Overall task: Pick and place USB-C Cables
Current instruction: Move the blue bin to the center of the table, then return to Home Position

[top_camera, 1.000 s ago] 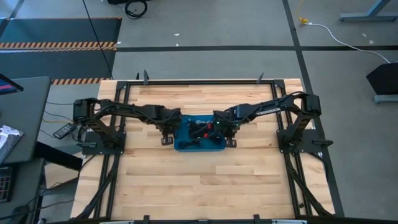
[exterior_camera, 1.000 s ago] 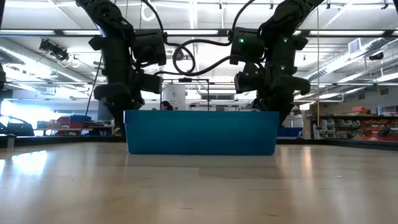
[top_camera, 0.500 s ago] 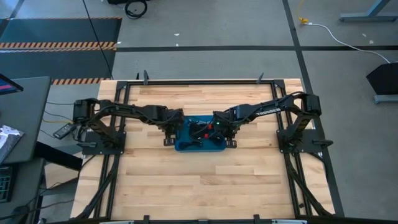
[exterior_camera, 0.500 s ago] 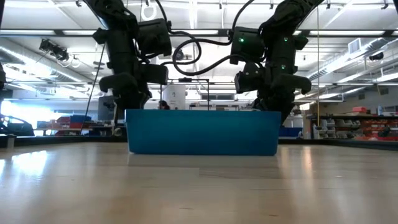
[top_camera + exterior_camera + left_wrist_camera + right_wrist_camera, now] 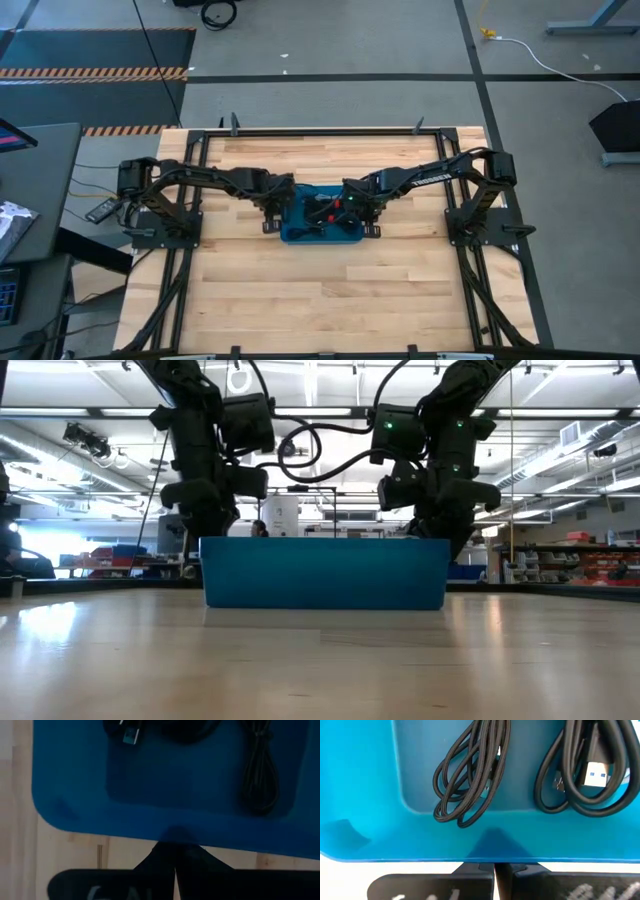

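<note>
I have both arms at the blue tray [image 5: 350,239] in the middle of the worktop [image 5: 320,290]; the left pincer [image 5: 174,865] sits at the tray's left rim, the right pincer [image 5: 494,867] at its right rim; each has its two fingers pressed together and holds nothing.

From the right pincer, a braided black cable [image 5: 470,780] lies just ahead, inside the tray wall, its long axis running straight away from the fingers; beside it sits a smooth black cable [image 5: 585,775] with a blue-tongued plug, lying the same way. From the left pincer, a thin black cable [image 5: 260,770] lies ahead and off to one side, also lengthwise away from me; a second bundle with a silver plug [image 5: 131,735] shows at the far edge.

I judge the right arm nearer to a clean grab on the braided coil.

Counted: in the wrist views I make out at least two coils each; from above, red [image 5: 330,212] shows among dark strands; I cannot confirm four.
</note>
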`<move>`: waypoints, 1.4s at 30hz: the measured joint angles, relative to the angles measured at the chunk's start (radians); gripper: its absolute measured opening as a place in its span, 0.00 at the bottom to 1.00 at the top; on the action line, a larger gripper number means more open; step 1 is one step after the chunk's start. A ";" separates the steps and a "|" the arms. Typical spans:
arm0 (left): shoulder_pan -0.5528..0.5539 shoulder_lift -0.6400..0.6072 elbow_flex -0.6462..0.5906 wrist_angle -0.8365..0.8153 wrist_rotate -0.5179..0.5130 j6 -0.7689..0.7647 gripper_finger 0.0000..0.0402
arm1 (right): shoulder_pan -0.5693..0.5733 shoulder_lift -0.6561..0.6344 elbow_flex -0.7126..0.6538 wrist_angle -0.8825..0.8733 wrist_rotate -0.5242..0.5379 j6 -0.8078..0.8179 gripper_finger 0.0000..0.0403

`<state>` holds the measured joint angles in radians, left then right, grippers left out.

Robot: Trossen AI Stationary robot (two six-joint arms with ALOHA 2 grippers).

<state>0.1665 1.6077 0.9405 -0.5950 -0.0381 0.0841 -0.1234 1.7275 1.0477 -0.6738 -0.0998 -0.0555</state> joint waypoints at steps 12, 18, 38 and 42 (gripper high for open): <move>0.014 0.000 0.000 -0.104 -0.033 -0.013 0.01 | 0.000 0.000 0.000 -0.073 0.038 -0.005 0.00; 0.014 0.000 0.000 -0.214 -0.057 -0.019 0.01 | 0.000 -0.036 0.000 -0.168 0.069 0.007 0.00; -0.014 -0.349 -0.202 -0.130 -0.054 -0.114 0.01 | 0.071 -0.542 -0.165 -0.278 0.080 0.198 0.00; -0.037 -0.502 -0.276 -0.008 -0.054 -0.128 0.01 | 0.109 -0.711 -0.231 -0.166 0.065 0.224 0.00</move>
<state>0.1297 1.1057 0.6649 -0.6028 -0.0925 -0.0437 -0.0139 1.0165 0.8164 -0.8402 -0.0345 0.1684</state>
